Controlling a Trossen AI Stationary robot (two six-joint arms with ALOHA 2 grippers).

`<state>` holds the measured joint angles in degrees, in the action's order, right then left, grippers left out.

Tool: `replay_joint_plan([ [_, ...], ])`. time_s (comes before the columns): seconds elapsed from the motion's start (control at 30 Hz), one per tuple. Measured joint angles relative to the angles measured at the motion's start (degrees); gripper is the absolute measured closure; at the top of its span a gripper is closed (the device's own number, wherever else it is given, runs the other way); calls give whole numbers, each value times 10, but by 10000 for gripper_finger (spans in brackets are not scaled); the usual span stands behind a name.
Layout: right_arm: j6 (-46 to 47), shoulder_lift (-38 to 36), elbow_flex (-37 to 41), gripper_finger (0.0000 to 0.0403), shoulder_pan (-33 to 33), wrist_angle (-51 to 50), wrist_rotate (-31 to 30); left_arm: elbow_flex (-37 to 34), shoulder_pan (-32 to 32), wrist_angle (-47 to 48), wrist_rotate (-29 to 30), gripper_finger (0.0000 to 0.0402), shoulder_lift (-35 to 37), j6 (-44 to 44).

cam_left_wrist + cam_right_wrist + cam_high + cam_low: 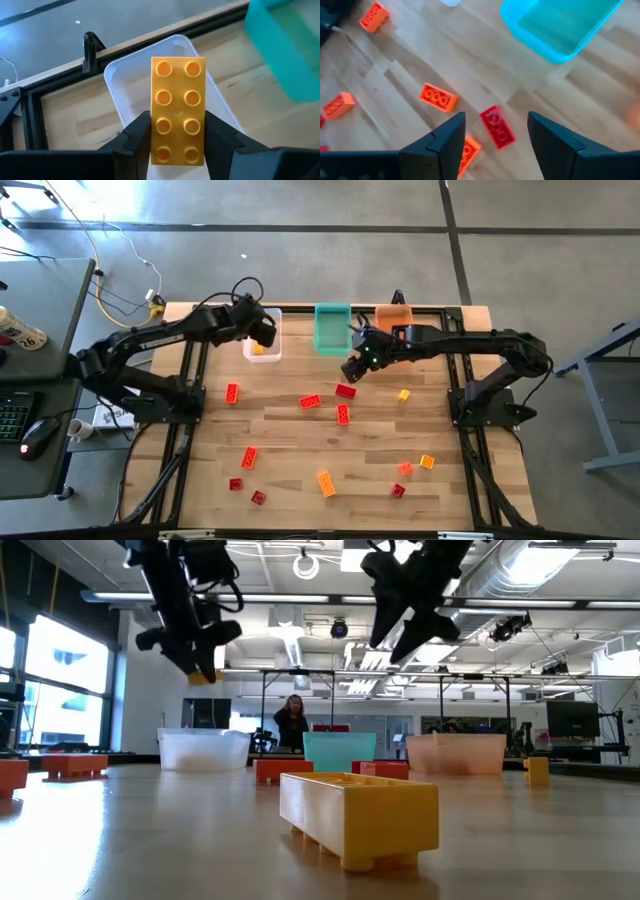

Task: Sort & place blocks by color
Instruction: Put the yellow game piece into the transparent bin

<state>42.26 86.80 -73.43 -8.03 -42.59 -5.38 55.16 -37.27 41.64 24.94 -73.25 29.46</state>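
Observation:
My left gripper (177, 122) is shut on a yellow studded block (178, 85) and hovers over the clear bin (165, 65) at the table's far edge; the high view shows it there too (262, 332). My right gripper (496, 119) is open, raised above the table near the teal bin (332, 327). A red block (498, 131) lies flat on the wood below the gap between its fingers, untouched. Several red, orange and yellow blocks lie scattered over the table, such as an orange one (438, 96) and a yellow one (404, 394). My left gripper pinches the yellow block by its two long sides (156, 142), on the half nearer the wrist, with the fingers lying along its length. The studded face is turned toward the wrist camera. The block is lifted clear, high above the table (205, 675), over the clear bin.
Clear, teal and orange bins (393, 315) stand in a row at the far edge. A yellow block (360, 815) sits close to the low camera. More blocks lie toward the near edge (326, 482). A person (292, 725) stands in the room beyond.

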Motion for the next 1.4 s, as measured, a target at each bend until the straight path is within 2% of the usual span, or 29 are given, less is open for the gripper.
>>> replay_joint_plan([
  [0.27,65,0,0,201,49,0,-10,0,-37,-51,-63,283,-80,-61],
  [0.6,134,0,0,201,97,0,-13,0,-48,-66,-72,281,-161,-89],
  [1.17,194,0,0,201,169,-18,-11,0,-48,-85,-127,278,-216,-114],
  [1.4,194,0,0,201,189,-18,-11,0,-48,-85,-135,227,-216,-112],
])
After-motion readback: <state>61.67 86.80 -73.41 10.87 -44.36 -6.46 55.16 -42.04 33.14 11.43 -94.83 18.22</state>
